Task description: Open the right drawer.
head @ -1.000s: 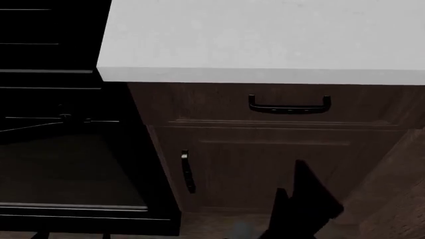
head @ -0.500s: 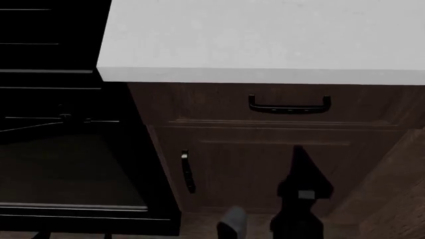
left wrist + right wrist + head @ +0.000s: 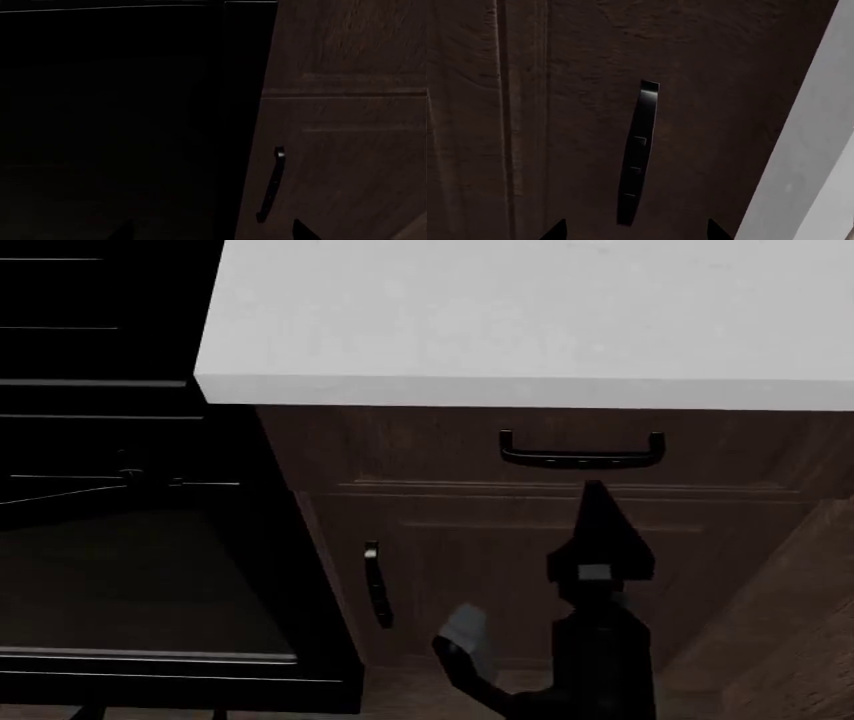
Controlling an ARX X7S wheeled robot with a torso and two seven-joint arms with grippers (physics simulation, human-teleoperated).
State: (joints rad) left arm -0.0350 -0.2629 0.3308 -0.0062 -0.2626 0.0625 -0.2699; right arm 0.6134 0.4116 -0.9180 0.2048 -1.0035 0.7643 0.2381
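In the head view, the right drawer point(image 3: 561, 448) sat closed under the white countertop point(image 3: 534, 320), the right gripper point(image 3: 597, 502) just below its bar handle point(image 3: 582, 452). In the right wrist view, the fingertips point(image 3: 557, 229) were spread wide around that handle. In the left wrist view, the left gripper point(image 3: 210, 232) faced the cabinet door point(image 3: 347, 165); only its tips showed, spread apart.

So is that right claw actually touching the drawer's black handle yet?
Apart. In the right wrist view the handle lies ahead between the right gripper's fingertips; the head view shows it on the right drawer.
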